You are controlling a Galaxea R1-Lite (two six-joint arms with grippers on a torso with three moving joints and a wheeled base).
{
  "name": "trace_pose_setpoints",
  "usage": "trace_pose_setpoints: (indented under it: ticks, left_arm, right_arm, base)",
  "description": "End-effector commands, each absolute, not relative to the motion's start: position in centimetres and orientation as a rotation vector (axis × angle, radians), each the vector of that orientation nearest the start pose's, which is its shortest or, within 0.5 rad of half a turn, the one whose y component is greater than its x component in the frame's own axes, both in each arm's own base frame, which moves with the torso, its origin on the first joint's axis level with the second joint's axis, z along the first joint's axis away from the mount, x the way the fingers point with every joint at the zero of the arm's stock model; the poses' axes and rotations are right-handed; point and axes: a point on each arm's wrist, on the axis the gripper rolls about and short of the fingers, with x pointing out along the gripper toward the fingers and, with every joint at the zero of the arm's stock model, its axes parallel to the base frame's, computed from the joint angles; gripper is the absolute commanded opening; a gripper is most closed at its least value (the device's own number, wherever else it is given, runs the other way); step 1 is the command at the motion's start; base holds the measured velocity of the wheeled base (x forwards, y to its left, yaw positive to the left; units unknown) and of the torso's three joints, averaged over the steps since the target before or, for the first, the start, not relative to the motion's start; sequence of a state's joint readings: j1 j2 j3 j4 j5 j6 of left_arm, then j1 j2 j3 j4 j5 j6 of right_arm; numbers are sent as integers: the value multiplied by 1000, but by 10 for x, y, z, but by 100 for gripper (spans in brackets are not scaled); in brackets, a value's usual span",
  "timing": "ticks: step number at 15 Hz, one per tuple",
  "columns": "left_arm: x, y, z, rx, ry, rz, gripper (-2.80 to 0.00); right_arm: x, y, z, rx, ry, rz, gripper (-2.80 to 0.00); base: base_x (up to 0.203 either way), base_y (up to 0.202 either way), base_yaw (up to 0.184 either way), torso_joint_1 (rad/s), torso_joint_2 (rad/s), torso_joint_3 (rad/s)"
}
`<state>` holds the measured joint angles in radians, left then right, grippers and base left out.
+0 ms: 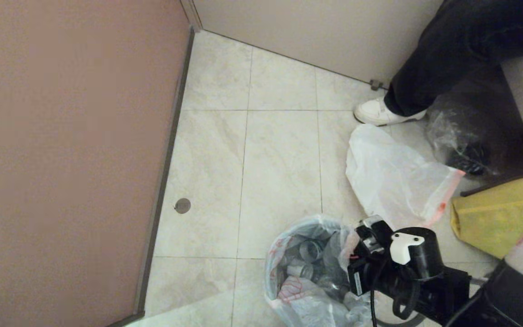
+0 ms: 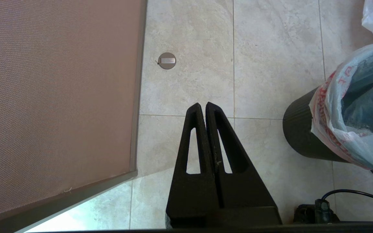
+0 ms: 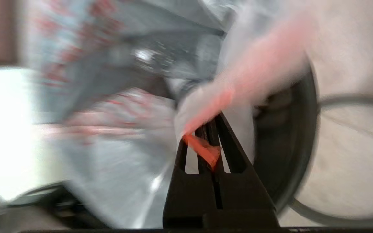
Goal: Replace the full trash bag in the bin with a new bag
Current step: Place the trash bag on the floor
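The black bin (image 1: 271, 290) stands on the floor tiles close in front of me, and the left wrist view shows its ribbed wall (image 2: 299, 132). The full trash bag (image 1: 307, 268), white and lumpy with clear bottles, sits inside it. Its printed rim (image 2: 329, 106) is folded over the bin's edge. My right gripper (image 1: 351, 271) is at the bag's right rim, shut on the orange-red drawstring hem (image 3: 204, 149). The new bag (image 1: 393, 177) lies flat on the floor beyond the bin, to the right. My left gripper (image 2: 203, 105) hangs shut and empty over bare tiles left of the bin.
A brown partition (image 1: 71, 150) walls off the left side, with a floor drain (image 1: 182, 205) near it. A person's leg and white shoe (image 1: 379, 111), a clear glossy bag (image 1: 461, 131) and a yellow bag (image 1: 493, 213) crowd the right. A grey ring (image 3: 351, 98) lies beside the bin.
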<state>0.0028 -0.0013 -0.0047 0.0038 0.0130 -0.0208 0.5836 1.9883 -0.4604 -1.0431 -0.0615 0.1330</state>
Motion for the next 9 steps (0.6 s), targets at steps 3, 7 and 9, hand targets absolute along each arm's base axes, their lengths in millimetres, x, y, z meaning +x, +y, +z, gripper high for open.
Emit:
trace_pose_setpoints:
  ticks: [3,7,9]
  left_arm:
    - [-23,0,76,-21,0,17,-280]
    - [-23,0,76,-21,0,17,-280]
    - [-23,0,76,-21,0,17,-280]
  right_arm:
    - [219,159,96,26,384,562,-280]
    - [216,165,96,33,386,585,-280]
    - [228,164,73,10,454,547,-280]
  base:
    - [0,0,0,0,0,0]
    - [0,0,0,0,0,0]
    - [0,0,0,0,0,0]
